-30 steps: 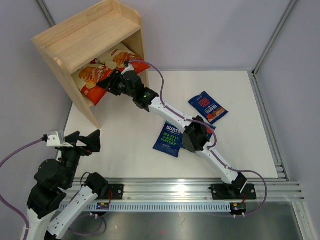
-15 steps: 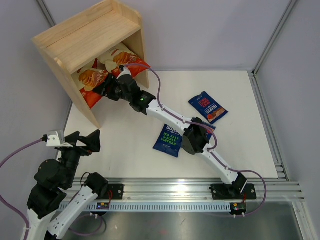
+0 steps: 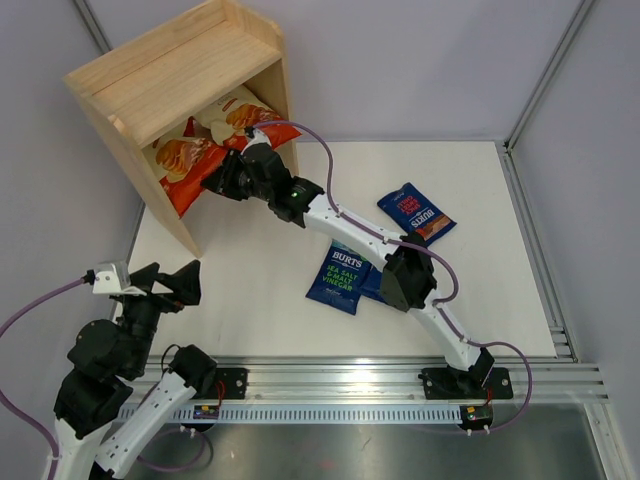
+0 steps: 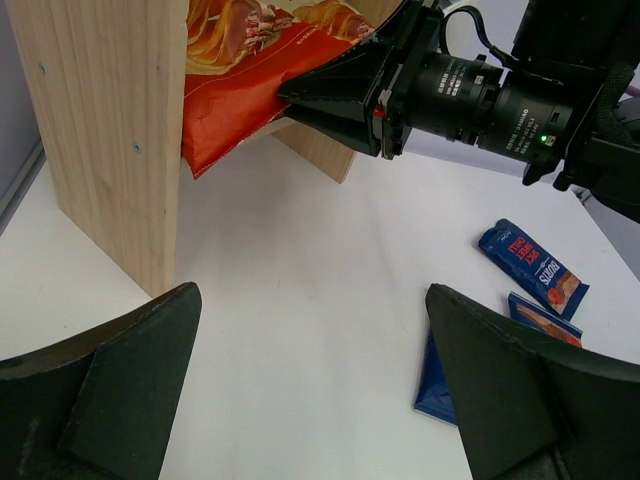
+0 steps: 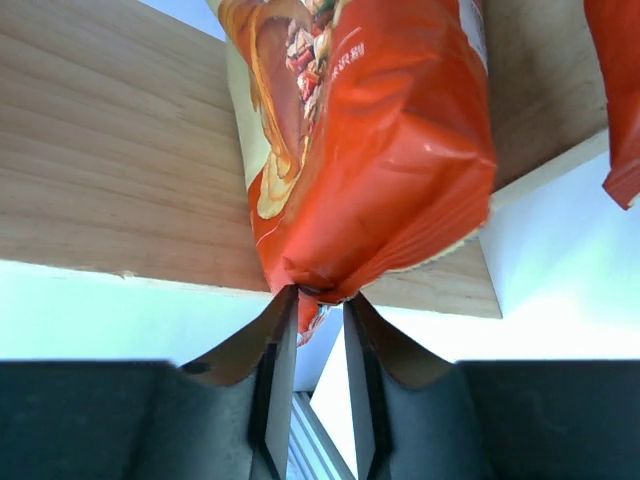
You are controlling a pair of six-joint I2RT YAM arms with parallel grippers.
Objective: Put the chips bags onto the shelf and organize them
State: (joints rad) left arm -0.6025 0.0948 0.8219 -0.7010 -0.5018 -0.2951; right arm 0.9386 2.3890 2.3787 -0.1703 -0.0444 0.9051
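Top external: shelf point(image 3: 170, 70) lower tier holds 2 Cassava Chips bags point(image 3: 182, 160).

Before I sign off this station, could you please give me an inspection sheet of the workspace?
Surface: white table, no spills seen.
Job's things: wooden shelf at far left, two Cassava Chips bags in its lower tier; three Burts bags lie on the table: sea salt and malt vinegar bag, red-accent bag, third bag partly under the right arm.
Clutter: nothing seen.
Grippers: left jaws wide open, empty; right jaws closed on the lower edge of a Cassava Chips bag.
Cables: purple cable on the right arm, another on the left.
Surroundings: grey walls, aluminium rail at the near edge.
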